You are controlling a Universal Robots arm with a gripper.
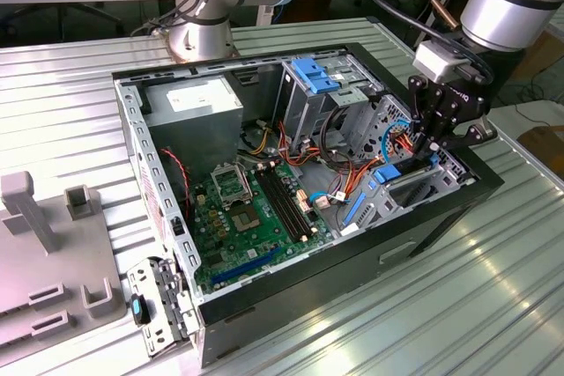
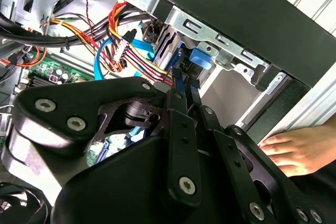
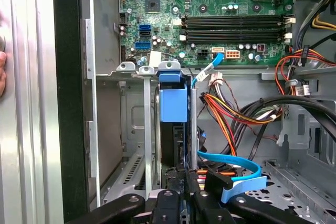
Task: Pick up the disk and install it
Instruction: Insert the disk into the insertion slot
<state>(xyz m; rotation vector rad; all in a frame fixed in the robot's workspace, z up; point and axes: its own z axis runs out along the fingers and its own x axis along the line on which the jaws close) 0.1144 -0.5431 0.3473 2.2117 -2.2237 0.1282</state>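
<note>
Disk stands on edge, slid part-way into the cage at the case's front corner. Gripper closed on its near edge. Pick-up done; I judge seating not finished, connectors unplugged.

Blue-framed disk (motherboard green)

Bright, even light from above fills the exterior view. The ribbed metal table throws white glare at 5 o'clock from the computer case, whose inner wall at 9 o'clock lies in soft shadow. In the second wrist view the black gripper is a dark, shaded mass, and a hand at 4 o'clock is washed out. In the first wrist view the circuit board at 12 o'clock is well lit.
</note>
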